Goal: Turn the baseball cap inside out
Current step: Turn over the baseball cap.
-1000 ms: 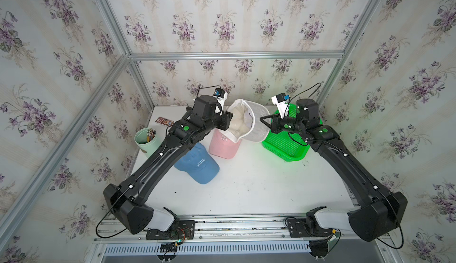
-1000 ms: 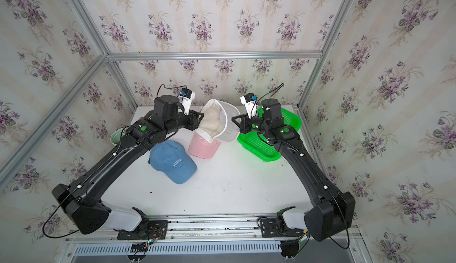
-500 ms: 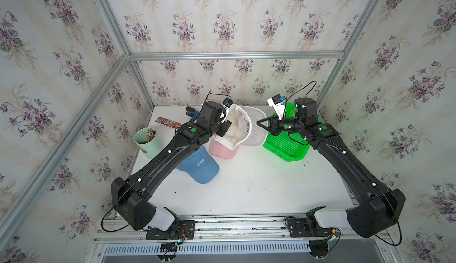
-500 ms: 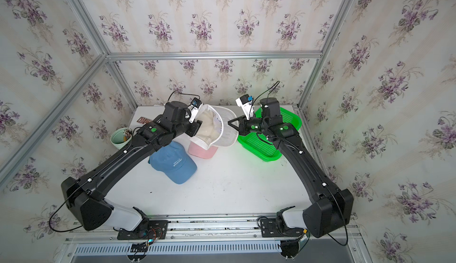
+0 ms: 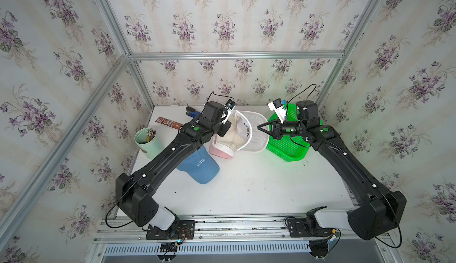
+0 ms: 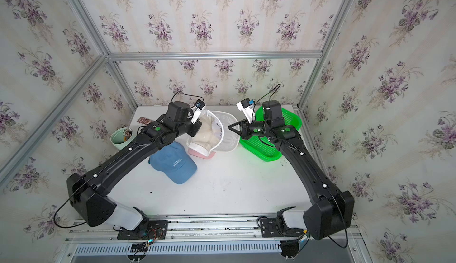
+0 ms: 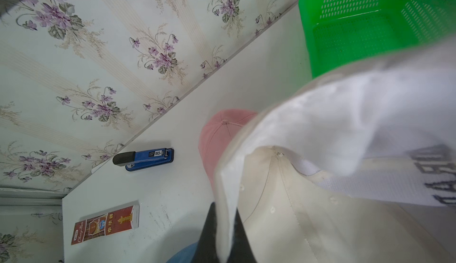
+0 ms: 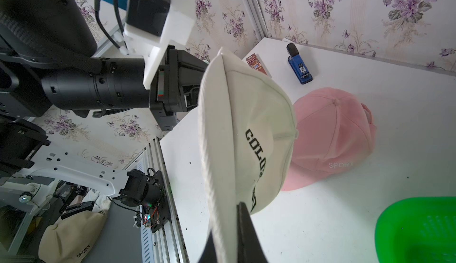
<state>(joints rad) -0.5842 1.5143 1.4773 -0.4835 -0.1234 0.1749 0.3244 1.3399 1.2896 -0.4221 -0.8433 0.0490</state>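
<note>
The white surface (image 5: 246,190) carries a pink cap (image 5: 219,152), a blue cap (image 5: 200,167), a green basket (image 5: 286,148), a cup of pencils (image 5: 146,144), a stapler (image 5: 191,112) and a red packet (image 5: 169,123).

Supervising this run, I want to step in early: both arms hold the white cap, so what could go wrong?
1. The left gripper and right gripper each pinch only a thin edge of the white baseball cap in shut jaws; pulling apart may slip it free.
2. The cap hangs over the pink cap; pushing the crown down could drag that one.
</note>
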